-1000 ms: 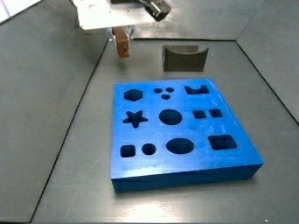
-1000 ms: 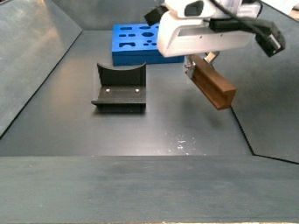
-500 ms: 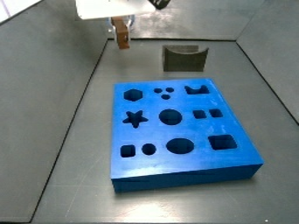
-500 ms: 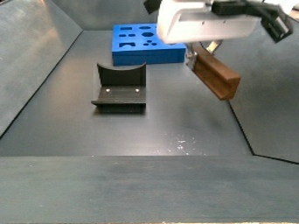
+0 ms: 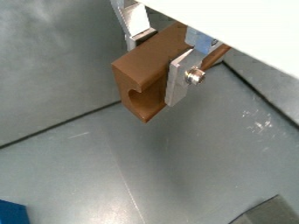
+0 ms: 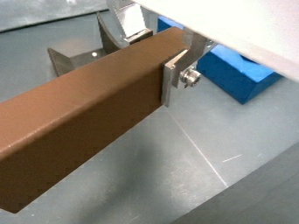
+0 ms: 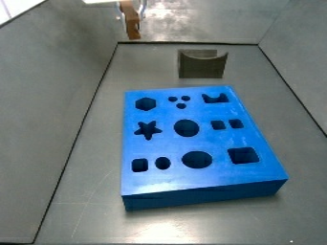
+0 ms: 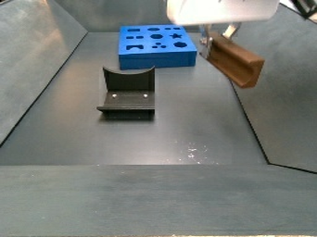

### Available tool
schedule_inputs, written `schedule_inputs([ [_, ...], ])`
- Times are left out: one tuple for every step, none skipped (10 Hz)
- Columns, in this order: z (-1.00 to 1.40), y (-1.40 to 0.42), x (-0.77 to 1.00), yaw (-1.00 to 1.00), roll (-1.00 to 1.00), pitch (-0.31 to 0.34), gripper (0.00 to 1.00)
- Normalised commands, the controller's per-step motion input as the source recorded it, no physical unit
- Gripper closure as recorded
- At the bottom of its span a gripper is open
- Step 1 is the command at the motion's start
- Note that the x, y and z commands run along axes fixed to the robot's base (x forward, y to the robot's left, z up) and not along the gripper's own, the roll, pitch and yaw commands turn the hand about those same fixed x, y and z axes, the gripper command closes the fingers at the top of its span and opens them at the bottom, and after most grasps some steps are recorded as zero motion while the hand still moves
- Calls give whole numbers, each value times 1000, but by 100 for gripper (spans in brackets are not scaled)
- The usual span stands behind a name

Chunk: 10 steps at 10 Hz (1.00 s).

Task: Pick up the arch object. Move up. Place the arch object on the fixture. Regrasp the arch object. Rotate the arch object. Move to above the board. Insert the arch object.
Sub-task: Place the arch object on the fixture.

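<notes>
The arch object (image 5: 138, 86) is an orange-brown bar, and my gripper (image 5: 160, 59) is shut on it, one silver finger (image 5: 179, 77) on each long side. In both side views the arch object (image 8: 233, 61) hangs well above the floor, near the top of each view (image 7: 130, 23), with most of the gripper (image 8: 213, 41) cut off. The dark fixture (image 8: 128, 93) stands on the floor, below and to one side of the bar (image 7: 201, 64). The blue board (image 7: 198, 134) with its shaped cutouts lies flat further off (image 8: 156, 44). Fixture (image 6: 70, 55) and board (image 6: 233, 72) show behind the bar (image 6: 82, 122).
Grey walls enclose the floor (image 7: 90, 144) on all sides. A corner of the board (image 5: 6, 212) shows far beneath the bar in a wrist view.
The gripper has risen with the arch object still in it. The bar now sits higher in both side views and the gripper body has largely left them.
</notes>
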Motion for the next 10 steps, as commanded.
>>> schedule_inputs([
  [873, -13, -33, -9, -157, 15, 100],
  [758, -8, -27, -17, -166, 16, 100],
  [606, -7, -18, -23, -184, 19, 100],
  [492, -4, -17, -30, -195, 22, 100],
  [338, 0, -14, -35, -190, 26, 100],
  [259, 2, -12, -34, -179, 29, 100],
  [81, -210, 1000, -1000, 223, -126, 100],
  [49, -204, 1000, -1000, 243, -118, 100],
  [42, -184, 1000, -868, 271, -98, 100],
  [39, -175, 1000, -696, 257, -65, 100],
])
